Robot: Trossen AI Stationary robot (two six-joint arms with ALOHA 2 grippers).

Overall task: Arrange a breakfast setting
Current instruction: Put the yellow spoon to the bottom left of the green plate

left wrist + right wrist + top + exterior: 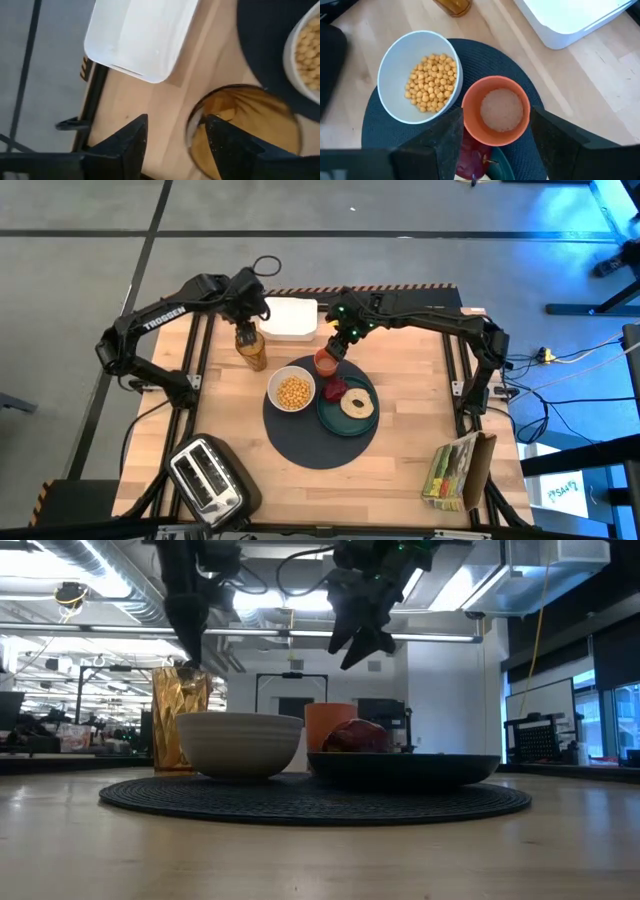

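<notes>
1. Dark-grey, round and woven, the mat (312, 435) lies at the centre of the light wooden table (400, 470) in the high view.
2. On the mat's upper left sits the round white bowl (292, 388) holding yellow cereal balls (293, 392).
3. To the bowl's right lies the round teal plate (340, 418), carrying a pale ring-shaped bagel (358, 404) and a dark red fruit (335, 389).
4. The small orange cup (495, 110) stands on the mat's upper edge, just beside the bowl and touching the fruit in the right wrist view; something pale and grainy fills it.
5. The right gripper (337, 347) hangs above this cup, its fingers spread wide on either side and clear of the rim.
6. The left gripper (244, 332) is over a textured amber-gold glass (252, 352) standing left of the bowl, off the mat; one finger (220, 137) sits at the glass's mouth, the other outside it, with a gap showing.
7. A white rectangular open box (288, 318) lies at the table's top edge.
8. A silver toaster (205, 478) sits lower left and a yellow-green packet (455, 470) lower right.
</notes>
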